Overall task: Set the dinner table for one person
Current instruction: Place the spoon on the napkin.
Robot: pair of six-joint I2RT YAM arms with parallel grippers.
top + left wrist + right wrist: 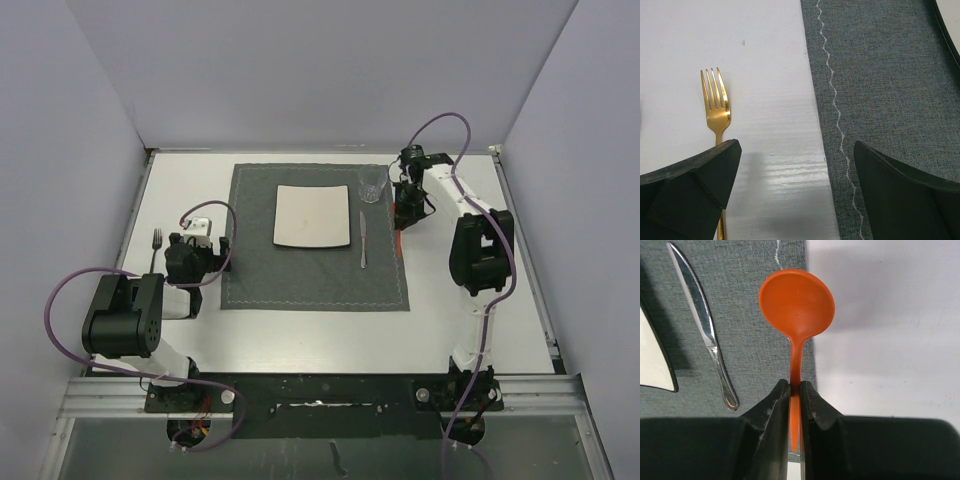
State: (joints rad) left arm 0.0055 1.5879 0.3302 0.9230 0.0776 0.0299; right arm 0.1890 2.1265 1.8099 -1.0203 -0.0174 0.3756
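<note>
The white dinner table (300, 335) carries a dark grey placemat (315, 270) with a white square plate (312, 216), a clear glass (371, 186) and a silver knife (364, 238). My right gripper (403, 215) hangs over the mat's right edge, shut on the handle of an orange spoon (797, 302); its bowl points away from the jaws (795, 385), beside the knife (700, 320). A gold fork (716, 105) lies on the table left of the mat. My left gripper (796, 185) is open and empty above the mat's left edge, its left finger (690, 190) over the fork's handle.
Grey walls close in the table on three sides. The plate's corner (652, 360) lies just left of the knife. A strip of bare table (765, 75) separates the fork from the placemat (890, 75). The arm bases stand at the near edge.
</note>
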